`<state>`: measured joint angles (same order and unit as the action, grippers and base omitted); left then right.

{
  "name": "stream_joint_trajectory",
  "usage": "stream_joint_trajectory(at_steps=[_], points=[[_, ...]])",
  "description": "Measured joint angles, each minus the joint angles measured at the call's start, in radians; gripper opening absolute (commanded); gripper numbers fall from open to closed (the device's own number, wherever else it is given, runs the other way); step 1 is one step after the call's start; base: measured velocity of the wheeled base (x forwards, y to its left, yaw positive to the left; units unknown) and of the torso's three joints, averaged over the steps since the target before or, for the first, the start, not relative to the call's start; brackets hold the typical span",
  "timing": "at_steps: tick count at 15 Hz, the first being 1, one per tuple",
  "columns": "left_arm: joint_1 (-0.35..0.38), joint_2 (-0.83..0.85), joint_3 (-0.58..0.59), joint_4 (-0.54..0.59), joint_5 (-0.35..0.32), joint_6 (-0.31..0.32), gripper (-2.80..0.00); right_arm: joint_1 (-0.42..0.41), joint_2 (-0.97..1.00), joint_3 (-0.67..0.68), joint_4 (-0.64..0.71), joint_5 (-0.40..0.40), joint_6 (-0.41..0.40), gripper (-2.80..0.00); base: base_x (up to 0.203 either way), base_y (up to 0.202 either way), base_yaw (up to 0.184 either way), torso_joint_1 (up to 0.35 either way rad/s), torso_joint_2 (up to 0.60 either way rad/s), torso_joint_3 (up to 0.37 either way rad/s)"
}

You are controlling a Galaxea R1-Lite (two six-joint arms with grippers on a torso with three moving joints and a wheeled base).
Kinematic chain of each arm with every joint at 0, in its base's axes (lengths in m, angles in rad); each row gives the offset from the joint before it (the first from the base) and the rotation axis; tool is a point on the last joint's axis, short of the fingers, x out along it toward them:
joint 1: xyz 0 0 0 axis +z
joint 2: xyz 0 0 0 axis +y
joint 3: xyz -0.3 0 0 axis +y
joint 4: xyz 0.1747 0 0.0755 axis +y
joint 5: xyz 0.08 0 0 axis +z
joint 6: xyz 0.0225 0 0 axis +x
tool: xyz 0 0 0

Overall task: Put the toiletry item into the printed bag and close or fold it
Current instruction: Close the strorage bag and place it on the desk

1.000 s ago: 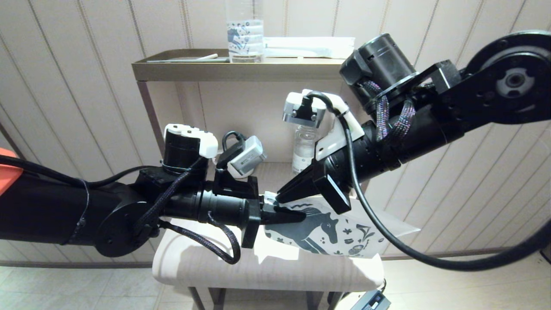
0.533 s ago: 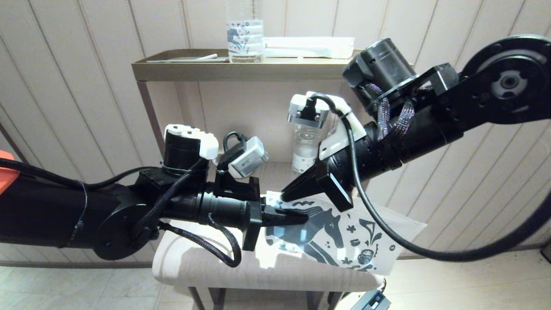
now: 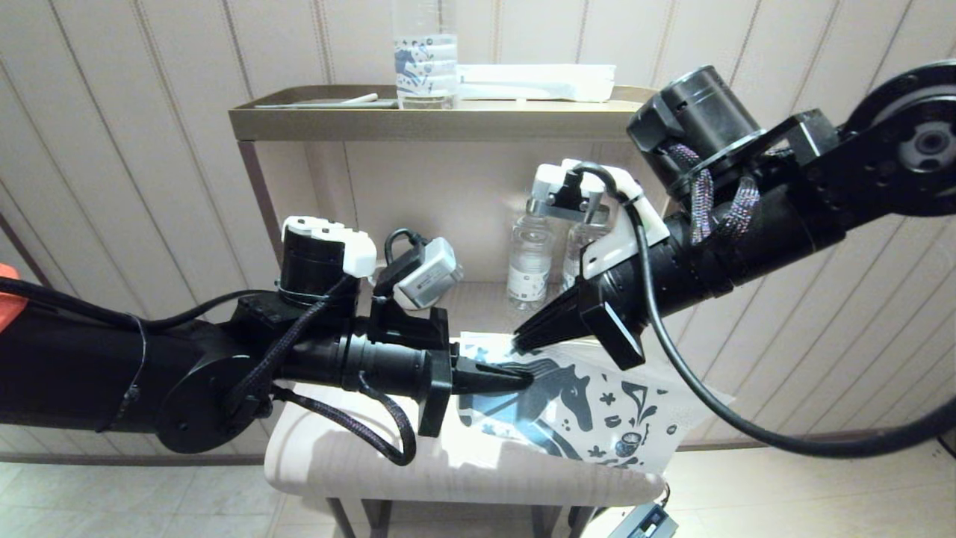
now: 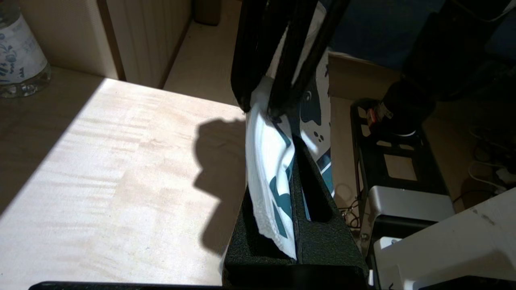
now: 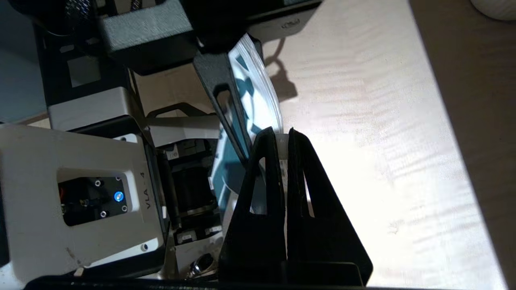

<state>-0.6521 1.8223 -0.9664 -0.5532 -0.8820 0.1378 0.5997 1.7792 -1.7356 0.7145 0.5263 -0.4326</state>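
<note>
The printed bag (image 3: 597,407), white with a teal horse, hangs just above the pale lower surface (image 3: 463,467). My left gripper (image 3: 526,376) is shut on the bag's left end, and the plastic shows pinched between its fingers in the left wrist view (image 4: 266,169). From above, my right gripper (image 3: 520,345) is shut on the bag's top edge, a little right of the left one. In the right wrist view a strip of that white edge sits between its tips (image 5: 282,136). The toiletry item is hidden; I cannot make it out through the bag.
A brass top shelf (image 3: 336,123) carries a clear horse-print bottle (image 3: 424,67), a long white packet (image 3: 534,81) and a slim white stick (image 3: 360,98). Two water bottles (image 3: 529,258) stand at the back of the lower surface. The robot's base shows beside the bag in the wrist views.
My right gripper has slid to the right along the bag's top edge. The bag's free end has swung slightly. The left gripper has stayed put.
</note>
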Motion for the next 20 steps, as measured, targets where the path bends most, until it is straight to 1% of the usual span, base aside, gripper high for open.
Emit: stream_joint_trajectory(at_steps=[3, 6, 11, 17, 20], points=[[0.0, -0.002, 0.002, -0.002, 0.0, -0.001, -2.8, -0.04, -0.037, 0.061, -0.014, 0.0, -0.003, -2.8, 0.0, 0.0, 0.0, 0.0, 0.0, 0.0], [0.0, -0.005, 0.002, -0.001, 0.001, -0.001, -2.8, -0.074, -0.08, 0.165, -0.077, 0.003, -0.012, -2.8, 0.0, 0.0, 0.0, 0.0, 0.0, 0.0], [0.002, -0.006, -0.001, 0.0, 0.002, -0.001, -2.8, -0.152, -0.167, 0.316, -0.125, 0.019, -0.023, -2.8, 0.0, 0.0, 0.0, 0.0, 0.0, 0.0], [0.002, -0.007, 0.0, 0.0, 0.003, 0.0, -2.8, -0.201, -0.253, 0.422, -0.138, 0.026, -0.035, -2.8, 0.0, 0.0, 0.0, 0.0, 0.0, 0.0], [0.002, -0.007, 0.0, 0.0, 0.003, 0.004, -2.8, -0.223, -0.279, 0.453, -0.145, 0.032, -0.037, -2.8, 0.0, 0.0, 0.0, 0.0, 0.0, 0.0]])
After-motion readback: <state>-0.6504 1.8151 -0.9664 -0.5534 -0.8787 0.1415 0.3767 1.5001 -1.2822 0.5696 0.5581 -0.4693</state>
